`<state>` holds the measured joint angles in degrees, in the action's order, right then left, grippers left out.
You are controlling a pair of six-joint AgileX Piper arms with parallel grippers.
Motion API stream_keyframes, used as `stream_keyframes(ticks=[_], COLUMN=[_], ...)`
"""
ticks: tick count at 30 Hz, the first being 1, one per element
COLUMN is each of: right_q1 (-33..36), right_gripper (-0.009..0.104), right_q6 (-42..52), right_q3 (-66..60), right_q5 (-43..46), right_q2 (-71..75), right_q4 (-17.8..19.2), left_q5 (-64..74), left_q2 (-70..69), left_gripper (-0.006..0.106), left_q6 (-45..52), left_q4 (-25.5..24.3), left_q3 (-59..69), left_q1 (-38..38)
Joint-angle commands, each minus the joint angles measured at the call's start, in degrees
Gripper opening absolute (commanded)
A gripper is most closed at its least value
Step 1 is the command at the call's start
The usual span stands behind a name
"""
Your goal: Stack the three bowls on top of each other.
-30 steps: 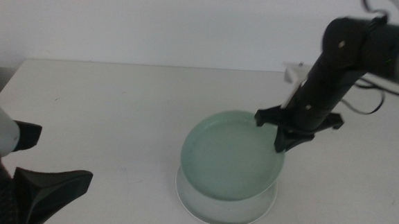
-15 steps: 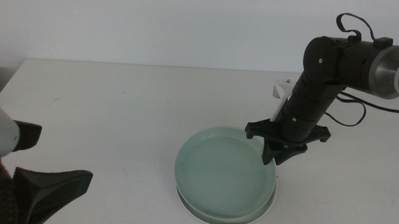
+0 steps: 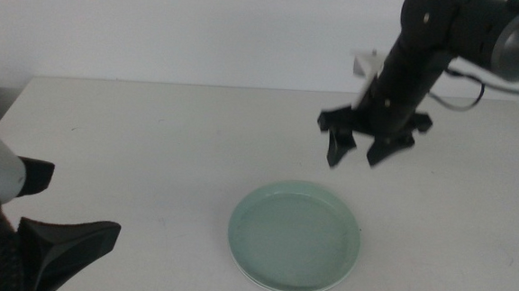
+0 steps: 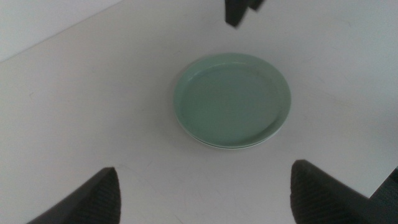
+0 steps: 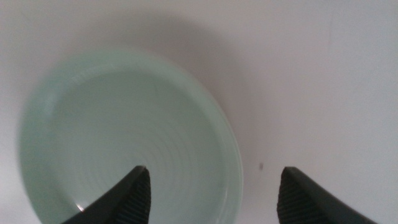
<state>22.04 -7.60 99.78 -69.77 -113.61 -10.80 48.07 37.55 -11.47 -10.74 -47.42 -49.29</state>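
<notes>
Resting flat, glossy round mint bowl [image 3: 295,236] tops stack.

We find no readable text, labels, brands, numbers or signs on anything in these views.

A pale mint green shallow round bowl [image 3: 296,234] sits stacked on a cream-white bowl [image 3: 260,281], with the right gripper [image 3: 366,150] raised at its one o'clock.

The right gripper [image 5: 211,193] hung with its two dark jaws spread wide and empty above the white table [image 5: 323,74]. Below them lay the pale green bowl [image 5: 124,137], ringed inside with faint circles.
</notes>
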Motion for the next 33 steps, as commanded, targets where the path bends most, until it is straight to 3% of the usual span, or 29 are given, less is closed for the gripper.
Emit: stream_keyframes(ticks=[1,10,12,17,20,26,33], right_q1=[-0.50,-4.78,-6.47,-10.07,-11.57,-13.68,-13.78], right_gripper=[0.052,0.052,0.052,0.049,0.047,0.046,0.046], right_q6=[1.51,7.11,7.94,8.43,8.84,9.85,8.83], right_q3=[5.78,9.18,9.18,7.33,2.41,-12.23,-26.29], right_q5=[-4.05,-4.40,-4.40,-4.34,-3.59,4.29,13.97], right_q2=[3.94,9.23,11.38,18.13,23.64,37.07,52.83], right_q4=[0.96,1.55,1.30,1.12,1.43,3.62,9.42], left_q5=[-3.85,-7.27,-5.08,4.38,9.03,9.34,5.53], left_q2=[0.12,0.21,1.95,8.58,12.14,18.28,25.88], left_gripper=[0.105,0.105,0.105,0.105,0.105,0.105,0.105], left_q6=[-0.42,-0.54,-4.20,-20.52,-21.66,-16.61,-6.11], left_q4=[-0.62,-4.26,-8.28,-27.17,-31.87,-28.84,-14.53], left_q3=[-1.65,-1.89,-3.37,-10.27,-15.41,-23.63,-30.04], left_q1=[-0.42,-0.36,-0.36,-0.29,-0.29,0.26,9.99])
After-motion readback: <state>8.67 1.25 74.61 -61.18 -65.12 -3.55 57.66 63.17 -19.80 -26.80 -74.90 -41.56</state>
